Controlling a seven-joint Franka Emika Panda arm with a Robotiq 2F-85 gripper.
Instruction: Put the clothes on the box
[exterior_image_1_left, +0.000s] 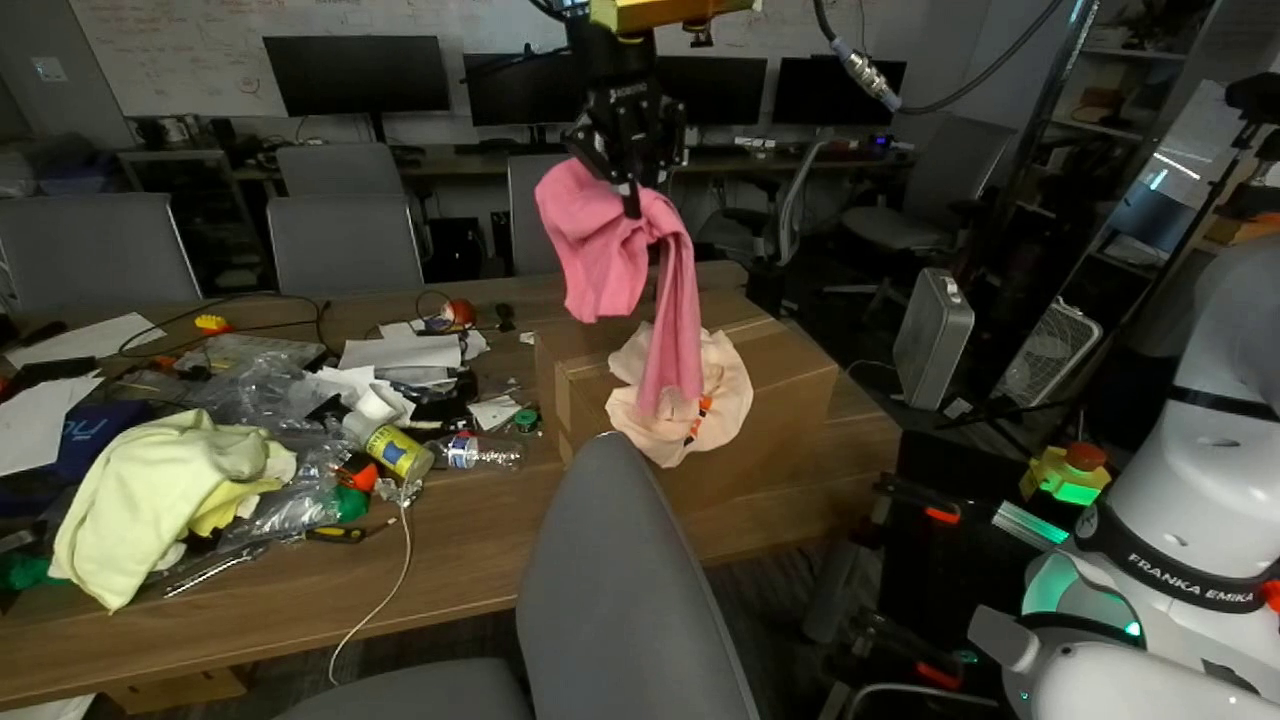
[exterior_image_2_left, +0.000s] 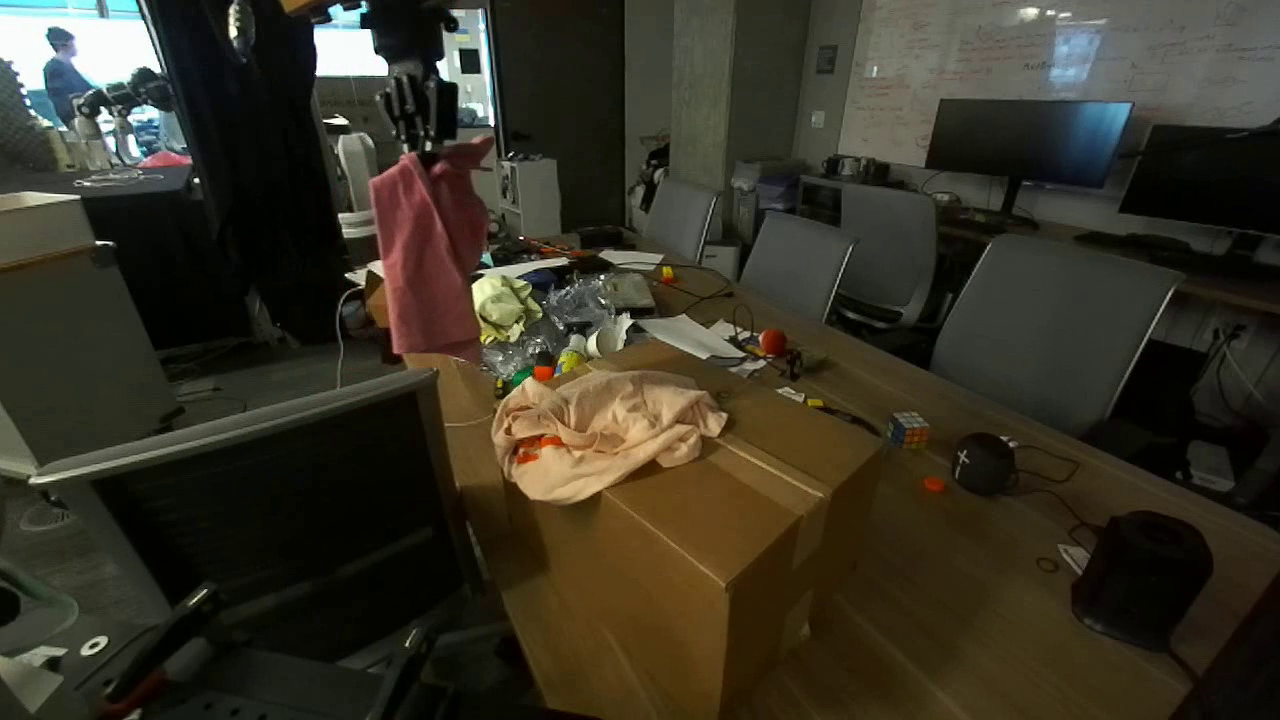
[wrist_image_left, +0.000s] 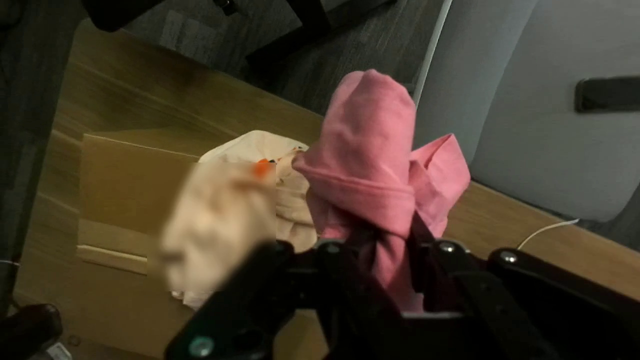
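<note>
Long and brown, the table (exterior_image_1_left: 470, 570) had a gray chair (exterior_image_1_left: 630, 590) at its near side. Left of the chair, a yellow cloth (exterior_image_1_left: 150, 490) lay by some clear plastic (exterior_image_1_left: 262, 388). Right of that sat a box (exterior_image_1_left: 795, 365) with a peach cloth (exterior_image_1_left: 728, 385) on top. Up above, a black claw (exterior_image_1_left: 630, 195) was squeezed tight on a pink cloth (exterior_image_1_left: 605, 255), which hung near the box. Far back stood dark screens (exterior_image_1_left: 355, 75).

We see a wooden table (exterior_image_1_left: 480, 560) as the supporting surface. A cardboard box (exterior_image_2_left: 665, 560) stands directly on it. Near the box, we locate a clear bottle (exterior_image_1_left: 484, 452), a toy cube (exterior_image_2_left: 908, 430) and an orange cap (exterior_image_2_left: 934, 484). Farther from the box, we locate a round black device (exterior_image_2_left: 984, 463) and a taller black device (exterior_image_2_left: 1142, 578).
</note>
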